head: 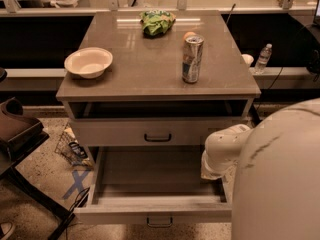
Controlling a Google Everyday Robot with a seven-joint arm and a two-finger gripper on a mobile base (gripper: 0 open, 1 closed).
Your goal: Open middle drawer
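Observation:
The middle drawer [155,176] is pulled far out of the cabinet, and its shallow grey-beige inside is bare. Its front panel [125,215] is at the bottom of the view, with the small dark bar handle [160,221] at its centre. My gripper [214,170] is at the end of the white arm [227,146]. It hangs over the right rear part of the open drawer, close to its right side wall, away from the handle. The taller-fronted drawer [115,132] above has the same kind of handle [157,137]. The lowest drawer is hidden.
On the cabinet top [150,64] are a cream bowl [88,62], a drink can [192,59] and a green bag [156,22]. My white body [280,179] fills the lower right. A dark stand [20,134] and a wire basket [72,146] are on the left floor. A bottle [263,58] is at the right.

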